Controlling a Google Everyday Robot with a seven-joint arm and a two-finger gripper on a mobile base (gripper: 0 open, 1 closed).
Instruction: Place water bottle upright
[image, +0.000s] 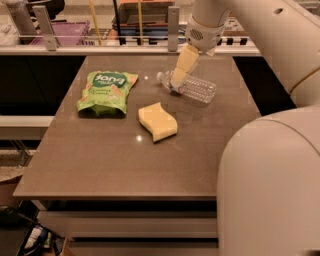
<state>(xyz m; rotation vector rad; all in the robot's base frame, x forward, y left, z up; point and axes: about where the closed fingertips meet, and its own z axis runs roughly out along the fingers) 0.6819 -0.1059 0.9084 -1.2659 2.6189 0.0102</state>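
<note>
The water bottle is lying on its side on the far right part of the table, not yet upright. Its long axis is running slantwise across the table: the white cap is pointing toward the far left, and the base is pointing toward the near right.

The claw is hanging from the arm and slanting down from behind. Its tip is sitting at the cap end of the bottle, right over the neck and the label band, still a little above it. Most of the bottle's body is therefore stretching away from the claw to the right. Whether the claw is wide, narrow or already holding the bottle, I cannot tell from this view.

The yellow sponge is lying near the bottle on the camera's side, and the green snack bag is lying well apart to the left. Judging from this, the lift is going to turn on a hold near the neck, with the base swinging down beneath.
</note>
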